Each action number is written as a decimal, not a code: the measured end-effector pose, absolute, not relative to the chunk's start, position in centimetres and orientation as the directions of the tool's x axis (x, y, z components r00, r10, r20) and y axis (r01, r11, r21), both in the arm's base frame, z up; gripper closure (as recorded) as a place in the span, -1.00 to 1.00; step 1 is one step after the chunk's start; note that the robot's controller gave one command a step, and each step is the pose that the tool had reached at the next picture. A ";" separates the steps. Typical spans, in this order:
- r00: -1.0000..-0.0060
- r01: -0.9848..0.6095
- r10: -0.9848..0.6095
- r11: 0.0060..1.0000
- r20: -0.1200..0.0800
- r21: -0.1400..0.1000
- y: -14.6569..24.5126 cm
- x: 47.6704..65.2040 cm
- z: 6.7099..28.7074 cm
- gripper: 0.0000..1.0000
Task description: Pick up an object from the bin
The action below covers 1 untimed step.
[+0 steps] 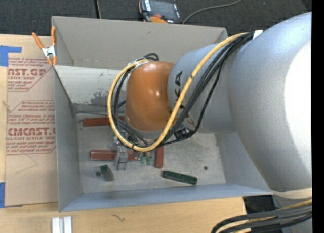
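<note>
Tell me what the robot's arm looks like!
The arm is fat, round and silver-grey, with black letters on it. Its wrist wears a shiny orange dome cover. Yellow and black cables loop round that cover. A small grey gripper sticks out below.

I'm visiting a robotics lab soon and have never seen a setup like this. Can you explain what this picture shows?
The big pale grey body is a robot arm reaching in from the right. The single camera looks down on it from above, a little to one side. The orange dome with cables looped round it is a cover on the arm's wrist, part of the robot.

Below it, the gripper is low over the floor of a grey metal bin, close to a reddish-brown bar.

Also on the floor are a second brown bar near the left wall, a small dark green block and a long dark green stick. Whether the gripper holds anything cannot be told from here.
</note>
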<state>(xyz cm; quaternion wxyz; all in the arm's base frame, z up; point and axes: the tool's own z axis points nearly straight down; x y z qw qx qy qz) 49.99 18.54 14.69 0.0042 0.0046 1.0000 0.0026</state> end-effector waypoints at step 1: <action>-1.000 0.029 0.029 1.000 -0.011 0.003 16.1 52.7 24.0 1.00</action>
